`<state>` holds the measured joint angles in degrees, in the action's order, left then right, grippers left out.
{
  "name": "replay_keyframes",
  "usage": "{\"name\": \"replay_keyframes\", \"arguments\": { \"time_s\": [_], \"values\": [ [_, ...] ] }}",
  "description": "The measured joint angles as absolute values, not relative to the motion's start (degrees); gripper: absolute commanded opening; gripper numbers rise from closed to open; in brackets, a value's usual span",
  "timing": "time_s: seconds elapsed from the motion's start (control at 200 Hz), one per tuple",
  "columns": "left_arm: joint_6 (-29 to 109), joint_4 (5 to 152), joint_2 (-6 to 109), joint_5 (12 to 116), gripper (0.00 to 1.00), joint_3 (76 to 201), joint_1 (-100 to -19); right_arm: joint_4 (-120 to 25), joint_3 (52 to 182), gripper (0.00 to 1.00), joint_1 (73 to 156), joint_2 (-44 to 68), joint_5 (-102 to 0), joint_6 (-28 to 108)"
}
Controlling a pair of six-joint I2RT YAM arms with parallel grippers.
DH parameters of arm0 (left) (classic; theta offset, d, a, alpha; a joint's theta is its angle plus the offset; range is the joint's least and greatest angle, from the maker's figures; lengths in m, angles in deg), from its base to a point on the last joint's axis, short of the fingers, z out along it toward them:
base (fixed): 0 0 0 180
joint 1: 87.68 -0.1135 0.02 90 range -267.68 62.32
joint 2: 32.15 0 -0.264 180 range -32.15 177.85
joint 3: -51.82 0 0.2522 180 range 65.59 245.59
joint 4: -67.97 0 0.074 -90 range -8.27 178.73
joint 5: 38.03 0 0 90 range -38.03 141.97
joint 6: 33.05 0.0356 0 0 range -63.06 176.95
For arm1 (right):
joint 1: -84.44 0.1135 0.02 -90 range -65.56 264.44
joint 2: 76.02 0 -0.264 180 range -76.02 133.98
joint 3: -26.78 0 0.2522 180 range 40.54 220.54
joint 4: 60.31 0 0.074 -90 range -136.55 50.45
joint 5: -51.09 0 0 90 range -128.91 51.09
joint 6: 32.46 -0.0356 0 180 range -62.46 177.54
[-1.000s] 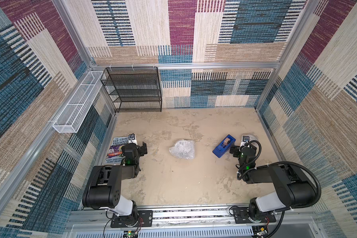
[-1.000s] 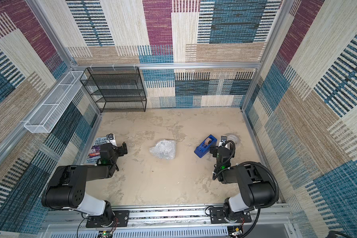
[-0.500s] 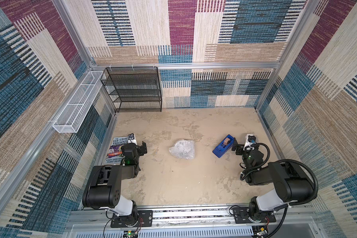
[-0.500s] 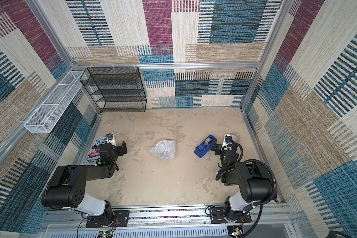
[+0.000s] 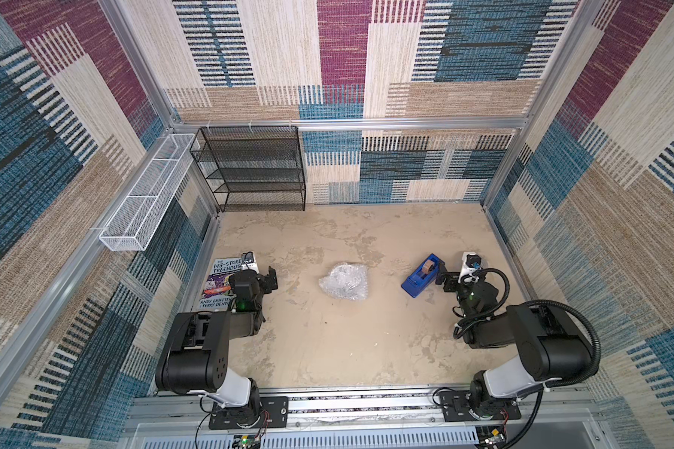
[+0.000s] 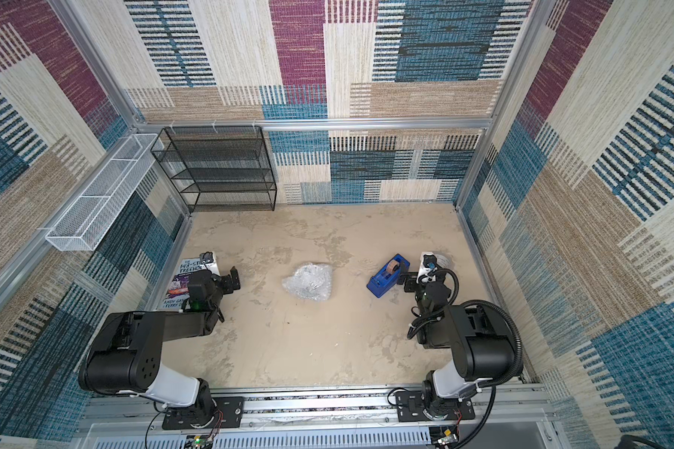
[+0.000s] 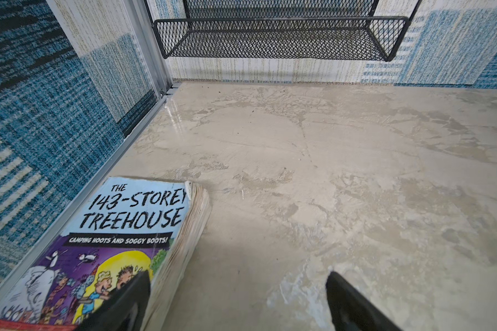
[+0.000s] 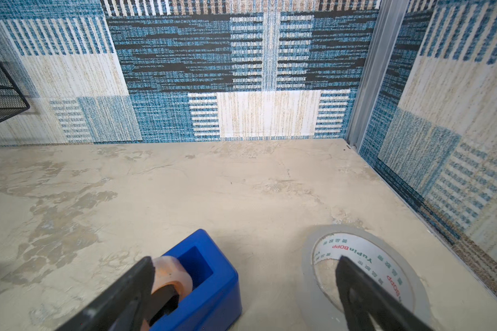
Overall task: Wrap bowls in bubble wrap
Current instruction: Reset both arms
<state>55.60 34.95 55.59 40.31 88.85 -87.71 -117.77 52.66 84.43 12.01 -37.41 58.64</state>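
**Wrapped bundle mid-table, both grippers wide and empty**

In a top view the bubble wrap [image 5: 343, 287] lies as a crumpled bundle in the middle of the table [image 5: 339, 350], well apart from both arms. No bowl shows, and I cannot tell whether it sits inside. The wrap looks light, soft and slippery, and any ceramic within would be fragile, so I would gently pinch a loose outer fold. Since a second ago the right gripper [image 5: 458, 274] has risen slightly and turned beside the tape dispenser [image 5: 421, 278]. The bundle and the left gripper [image 5: 255, 274] have not moved.

Left wrist view: the jaws are apart and empty, with one finger over a book [image 7: 112, 215].

Right wrist view: the jaws are apart and empty, one finger over the tape dispenser and the other over a tape roll [image 8: 365, 249].
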Motion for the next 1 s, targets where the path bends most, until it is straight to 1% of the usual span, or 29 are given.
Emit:
{"name": "replay_keyframes", "arguments": {
  "time_s": [0.145, 0.185, 0.23, 0.275, 0.315, 0.381, 0.441, 0.511, 0.561, 0.616, 0.676, 0.741, 0.997],
  "values": [
    [55.58, 25.33, 55.44, 39.83, 0.99, 79.83, -86.97, -123.91, 46.4, 0.99, 85.22, 10.52, -38.2, 59.3],
    [55.56, 25.94, 55.85, 39.74, 0.99, 80.26, -87.01, -123.62, 47.74, 0.99, 85.41, 11.81, -37.21, 59.26],
    [55.43, 30.97, 55.46, 39.67, 0.99, 84.0, -87.27, -121.02, 50.25, 0.99, 85.17, 11.99, -36.25, 58.97],
    [55.47, 32.08, 55.5, 39.98, 0.99, 87.54, -87.45, -123.47, 49.99, 0.99, 85.06, 11.68, -35.42, 58.84],
    [55.47, 27.58, 55.24, 40.31, 0.99, 86.82, -87.54, -125.31, 48.04, 0.99, 85.09, 11.14, -34.96, 58.84],
    [55.49, 20.41, 54.43, 40.39, 0.99, 80.83, -87.51, -127.01, 44.5, 0.99, 85.24, 10.24, -34.77, 58.86],
    [55.51, 23.63, 55.85, 40.31, 0.99, 80.07, -87.51, -126.03, 46.97, 0.99, 85.24, 11.35, -33.72, 58.51],
    [55.43, 32.54, 55.57, 40.55, 1.0, 86.43, -87.8, -123.8, 50.82, 0.99, 85.11, 11.81, -33.76, 58.14],
    [55.47, 29.29, 55.53, 40.87, 1.0, 87.78, -87.93, -125.55, 49.99, 0.99, 85.06, 11.44, -33.78, 58.14],
    [55.43, 25.18, 54.63, 40.81, 0.99, 85.49, -87.95, -123.95, 49.12, 0.99, 85.04, 10.94, -33.87, 58.16],
    [55.43, 28.46, 55.18, 40.72, 1.0, 85.11, -87.93, -123.06, 50.73, 0.99, 85.0, 11.77, -33.89, 58.16],
    [55.43, 33.16, 55.64, 41.01, 0.99, 88.07, -87.88, -121.94, 51.89, 0.99, 84.93, 11.94, -33.96, 58.16],
    [55.43, 34.03, 55.61, 41.38, 0.99, 89.25, -87.93, -120.19, 52.15, 0.99, 84.91, 12.08, -34.0, 58.16]
  ]
}}
